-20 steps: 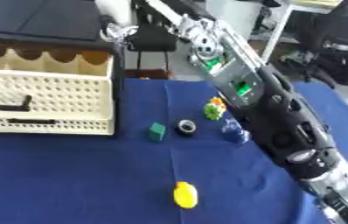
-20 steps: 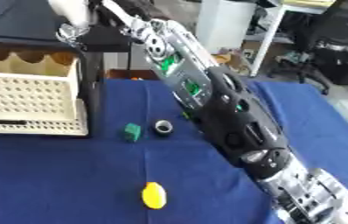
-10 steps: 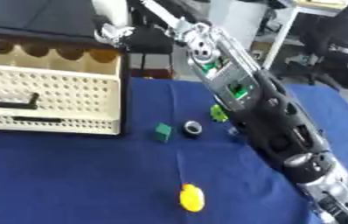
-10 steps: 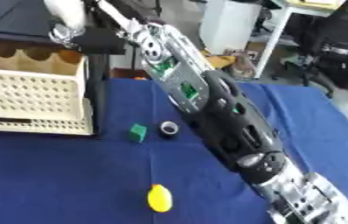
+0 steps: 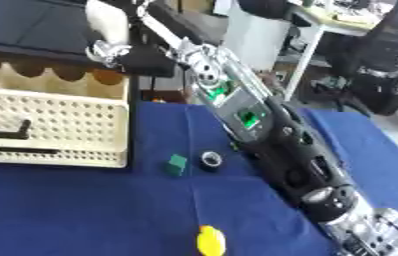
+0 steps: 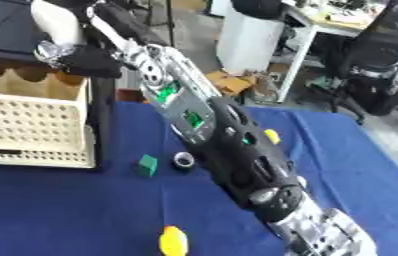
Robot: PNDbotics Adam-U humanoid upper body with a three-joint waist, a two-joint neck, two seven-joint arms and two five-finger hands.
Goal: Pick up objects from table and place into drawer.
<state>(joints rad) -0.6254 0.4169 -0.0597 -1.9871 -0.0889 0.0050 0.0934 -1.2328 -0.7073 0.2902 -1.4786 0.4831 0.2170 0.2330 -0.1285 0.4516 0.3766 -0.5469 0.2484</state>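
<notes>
The right hand [image 5: 106, 50] is raised over the back corner of the drawer unit, at the end of the right arm [image 5: 264, 130], which runs diagonally from the lower right corner to the upper left. Whether its fingers are spread, curled, or holding anything cannot be told (the hand shows only as a small silver and black shape under a white part). The left hand shows in neither view.

Left to right:

1. Drawer [image 5: 49, 127]: cream, perforated front with a dark handle, pulled out at the left edge. Behind it sits a wooden panel with scalloped cut-outs under a black top.
2. Green block [image 5: 176, 164]: on the blue table [image 5: 71, 210], just right of the drawer's front corner.
3. Ring [image 5: 210, 160]: dark with a pale inner face, just beside the block and close to the arm.
4. Yellow piece [image 5: 209, 241]: near the front edge, well apart from the block and ring.
5. A second small yellow object [image 6: 272, 136]: visible in the right eye view only, just past the arm.
</notes>
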